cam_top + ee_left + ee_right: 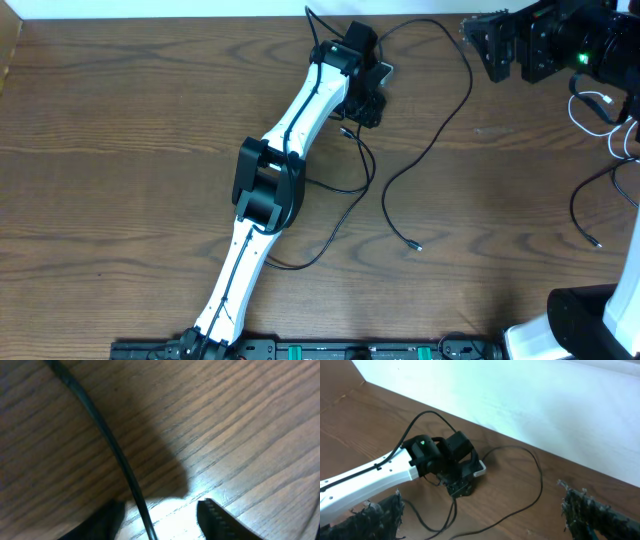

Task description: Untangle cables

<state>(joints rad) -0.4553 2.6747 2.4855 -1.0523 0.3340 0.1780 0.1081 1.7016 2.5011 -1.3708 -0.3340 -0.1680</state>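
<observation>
Thin black looped cable (366, 165) (117, 457) sits near table centre. It starts under the left gripper (360, 112) (161, 506), drops toward 6 o'clock, then sweeps to abt 8 o'clock and passes under the white left arm (300, 115). In the left wrist view this cable runs from 11 o'clock to 6 o'clock, btwn the two dark fingers (217, 520). The jaws are spread and aren't pinching it; can't tell if a finger touches it. Long thin black cable (440, 135) lies just at 3 o'clock of that gripper. It arcs from the 12 o'clock edge, bends down, and ends in a small plug (415, 246) toward 5 o'clock, apart from the looped one along most of its run. At the far 3 o'clock edge lie a thin white cable (600, 98) and, toward 4 o'clock of it, a short thin black cable (575, 208) w/ a plug end. Both are well apart from the centre pair. Right gripper (490, 47) (481, 492) hangs at abt 1 o'clock above the brown wood-grain table (120, 150), its fuzzy-edged fingers (380, 517) wide apart w/ nothing btwn them. It faces the left gripper, w/ a white wall (520, 400) at 12 o'clock.
</observation>
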